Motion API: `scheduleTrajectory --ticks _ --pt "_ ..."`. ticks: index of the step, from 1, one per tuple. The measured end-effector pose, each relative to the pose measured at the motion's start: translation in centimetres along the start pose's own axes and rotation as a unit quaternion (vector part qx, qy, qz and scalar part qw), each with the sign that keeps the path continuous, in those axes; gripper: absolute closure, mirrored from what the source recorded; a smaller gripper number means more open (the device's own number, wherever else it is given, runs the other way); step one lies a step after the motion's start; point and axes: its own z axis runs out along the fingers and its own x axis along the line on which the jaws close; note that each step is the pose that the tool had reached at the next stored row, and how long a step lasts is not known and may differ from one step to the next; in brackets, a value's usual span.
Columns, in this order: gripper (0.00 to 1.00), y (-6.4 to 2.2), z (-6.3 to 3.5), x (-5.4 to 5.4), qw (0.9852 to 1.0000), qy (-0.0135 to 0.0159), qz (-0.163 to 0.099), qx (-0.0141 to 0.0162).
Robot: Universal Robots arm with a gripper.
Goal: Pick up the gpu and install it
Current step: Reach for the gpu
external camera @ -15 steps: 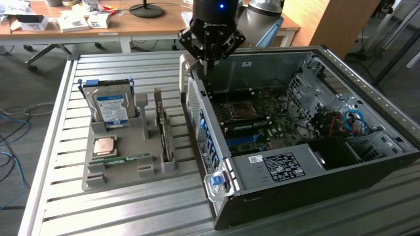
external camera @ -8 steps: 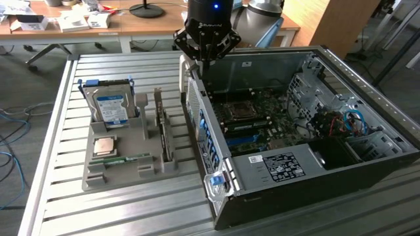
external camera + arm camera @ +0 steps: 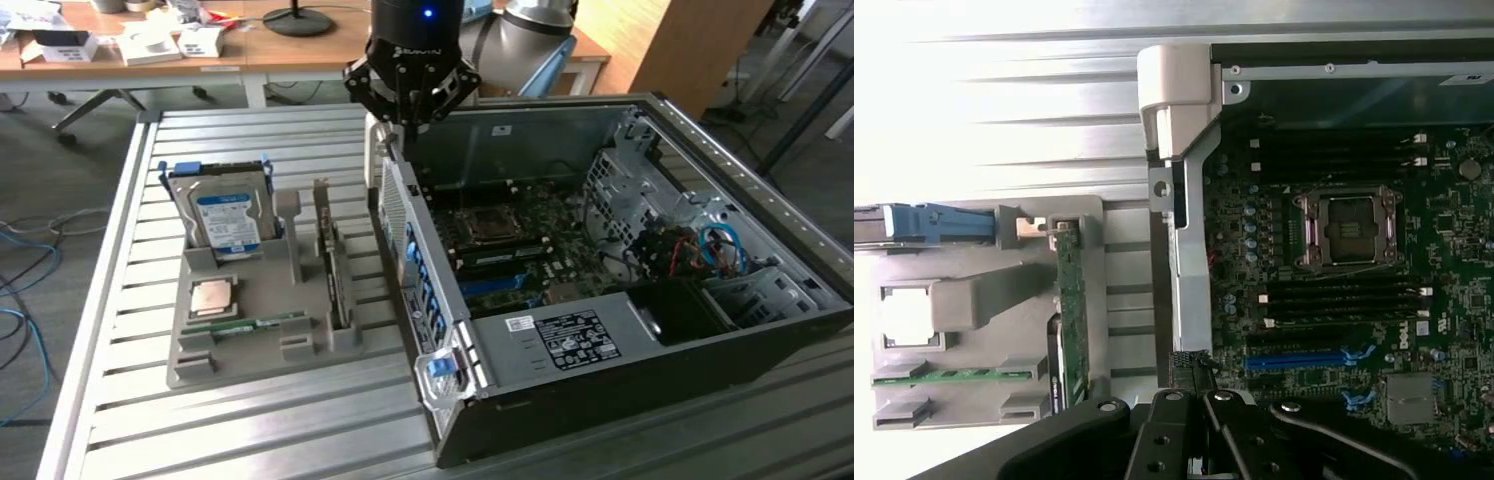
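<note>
Gripper (image 3: 404,118) hangs over the far corner of the open computer case (image 3: 561,350) in the exterior view, carrying nothing; it is closed. The gpu (image 3: 331,262) is untouched. It stands on its long edge in a slot of the grey holder tray (image 3: 200,365), on the side of the tray nearest the case. That upright pose looks deliberate, since it leaves the top edge free for a grab from above. Toward the exterior view's left of it sit the hard drive (image 3: 227,215), also propped upright, the flat processor chip (image 3: 214,298) and the memory stick (image 3: 243,324). Everything rests on the slatted table (image 3: 160,430).

Over to the wrist view: the gripper (image 3: 1199,425) shows as black linkages at the frame edge, and again it is closed. The gpu (image 3: 1072,310) reads as a thin green strip seen edge-on, well apart from the gripper. The case's rear wall with its white latch (image 3: 1174,100) stands between the card and the motherboard (image 3: 1334,300), so I judge it the main obstacle. A blue slot (image 3: 1304,357) lies bare on the board. Back in the exterior view, blue cables (image 3: 718,250) crowd the case's other side.
</note>
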Motion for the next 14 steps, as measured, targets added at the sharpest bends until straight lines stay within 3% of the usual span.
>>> scheduleTrajectory --ticks 14 --pt "0.89 0.06 0.11 1.4 1.0 0.0 0.0 0.0"
